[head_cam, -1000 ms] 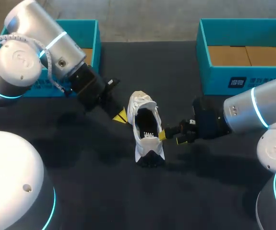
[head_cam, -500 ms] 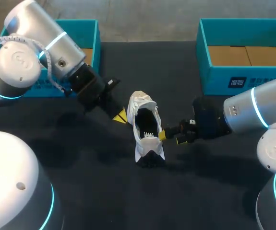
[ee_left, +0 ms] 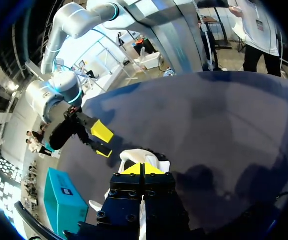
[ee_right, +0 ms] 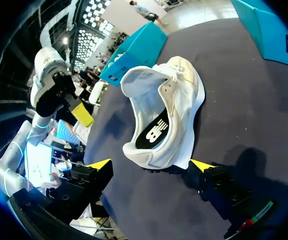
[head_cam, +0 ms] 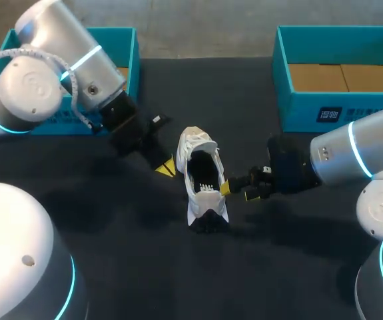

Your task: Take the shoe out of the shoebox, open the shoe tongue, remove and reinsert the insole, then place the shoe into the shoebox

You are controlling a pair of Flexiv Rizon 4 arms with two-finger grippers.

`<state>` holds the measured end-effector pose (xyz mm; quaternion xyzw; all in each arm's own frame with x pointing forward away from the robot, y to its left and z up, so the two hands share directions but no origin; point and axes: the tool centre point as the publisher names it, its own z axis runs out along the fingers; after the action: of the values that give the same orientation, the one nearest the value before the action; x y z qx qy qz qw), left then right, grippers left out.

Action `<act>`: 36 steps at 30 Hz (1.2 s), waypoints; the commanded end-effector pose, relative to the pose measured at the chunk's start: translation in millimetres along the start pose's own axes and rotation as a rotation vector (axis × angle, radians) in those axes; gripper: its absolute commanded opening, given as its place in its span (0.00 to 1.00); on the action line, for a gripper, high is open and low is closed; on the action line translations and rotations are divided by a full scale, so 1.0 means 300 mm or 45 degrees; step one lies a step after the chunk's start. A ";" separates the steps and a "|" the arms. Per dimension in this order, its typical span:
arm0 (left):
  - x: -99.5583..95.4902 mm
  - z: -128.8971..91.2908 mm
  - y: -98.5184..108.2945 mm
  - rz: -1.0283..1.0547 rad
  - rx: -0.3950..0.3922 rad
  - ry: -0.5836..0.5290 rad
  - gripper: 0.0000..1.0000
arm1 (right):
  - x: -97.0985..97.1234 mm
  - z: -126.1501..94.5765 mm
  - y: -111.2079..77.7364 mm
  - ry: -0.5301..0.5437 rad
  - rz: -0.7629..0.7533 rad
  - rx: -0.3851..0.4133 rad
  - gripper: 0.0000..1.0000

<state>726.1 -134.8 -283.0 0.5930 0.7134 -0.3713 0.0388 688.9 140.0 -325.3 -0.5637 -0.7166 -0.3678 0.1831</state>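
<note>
Past white shoe (head_cam: 203,180), teal shoebox (head_cam: 298,110), second shoebox (head_cam: 135,60)

Shoe (head_cam: 203,187) stands on its sole mid-table (head_cam: 258,273). L gripper (head_cam: 166,165) just beside it on L, R gripper (head_cam: 236,191) just beside on R. L shoebox (head_cam: 128,53) at back-L corner, R shoebox (head_cam: 311,110) at back-R.

Black table (head_cam: 264,267): white shoe (head_cam: 202,179) (mid-table), left teal box (head_cam: 131,53), right teal box (head_cam: 298,110).

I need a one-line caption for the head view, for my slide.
White shoe on the black table, open right gripper beside it, shut left gripper a little apart.
</note>
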 end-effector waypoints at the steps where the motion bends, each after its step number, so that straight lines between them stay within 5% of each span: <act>1: -0.034 0.025 0.049 0.000 0.002 0.103 0.00 | 0.006 0.001 -0.003 -0.007 0.001 -0.001 1.00; 24: -0.078 0.173 0.182 0.056 -0.142 0.346 0.00 | 0.006 0.001 -0.003 -0.007 0.001 -0.001 1.00; 36: -0.117 0.263 0.204 0.085 -0.098 0.423 0.00 | 0.006 0.001 -0.003 -0.007 0.001 -0.001 1.00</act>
<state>754.8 -194.6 -343.7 0.6642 0.7048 -0.2473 -0.0299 688.9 140.0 -325.3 -0.5637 -0.7166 -0.3678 0.1831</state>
